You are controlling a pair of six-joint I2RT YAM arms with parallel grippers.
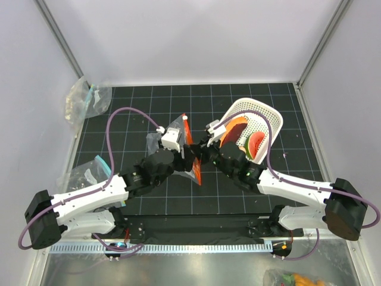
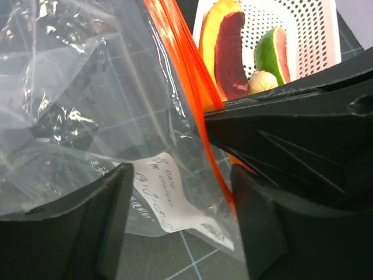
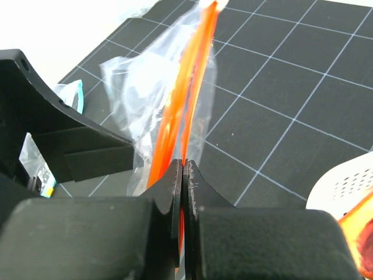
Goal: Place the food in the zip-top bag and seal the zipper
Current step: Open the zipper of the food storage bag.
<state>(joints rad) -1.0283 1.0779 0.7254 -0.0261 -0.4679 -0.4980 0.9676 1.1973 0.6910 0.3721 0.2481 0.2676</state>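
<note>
White panel walls on three sides: back wall, left wall, right wall. Grey metal posts stand in rear corners, left post and right post. Black mat with pale grid lines covers desk (bare brushed metal shows only at near edge). White slotted rail runs across front of mat. Light even, soft.

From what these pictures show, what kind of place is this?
Most likely a robot test cell in a lab, not a kitchen: a black grid mat as the work surface, plain white walls on metal frame posts, and plastic toy food in a white basket.
</note>
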